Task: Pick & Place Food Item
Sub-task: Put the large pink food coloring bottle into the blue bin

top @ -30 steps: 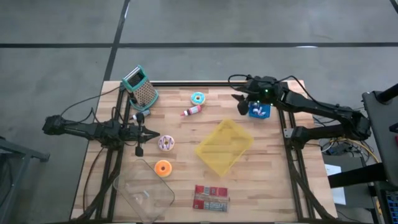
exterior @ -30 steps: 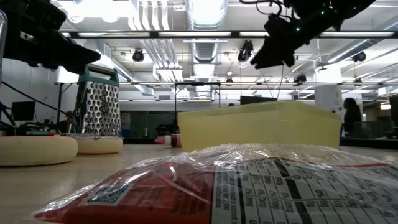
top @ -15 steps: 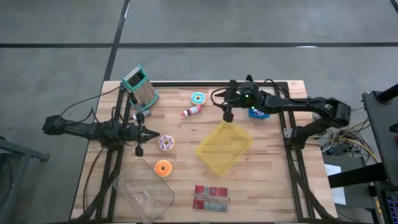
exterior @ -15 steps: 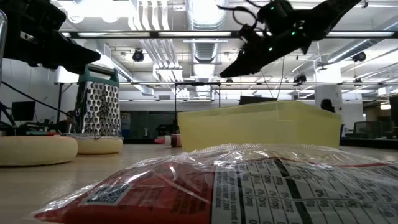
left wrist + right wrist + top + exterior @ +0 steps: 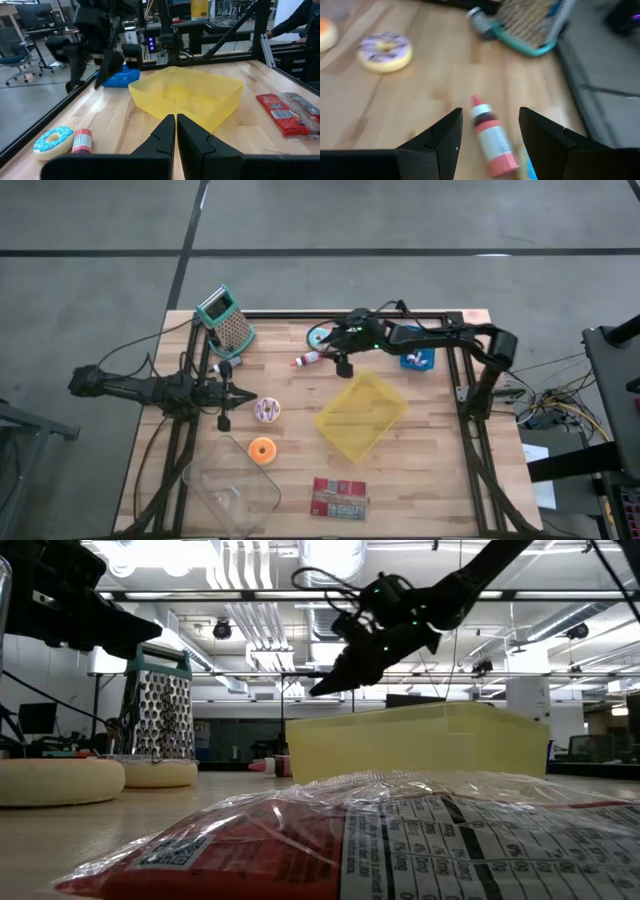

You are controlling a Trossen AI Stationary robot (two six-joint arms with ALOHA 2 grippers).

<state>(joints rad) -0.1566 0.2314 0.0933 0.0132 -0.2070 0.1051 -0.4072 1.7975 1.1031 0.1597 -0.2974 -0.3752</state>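
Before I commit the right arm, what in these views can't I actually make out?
- Blue doughnut: the high view has it partly hidden by the right gripper.
- Small red bottle: the right wrist view is blurred, so its label is unreadable.
- Snack packet: cut off by the low view's bottom edge.
- Grater: cut off by the right wrist view's top edge.

We see a metal grater (image 5: 228,320) with a teal frame standing upright at a far corner of the wooden table (image 5: 430,460). Along the same far edge as the grater, well apart from it, lies a blue basket (image 5: 418,360). A clear plastic container (image 5: 232,488) sits at the near edge on the grater's side of the table, also well apart from it.
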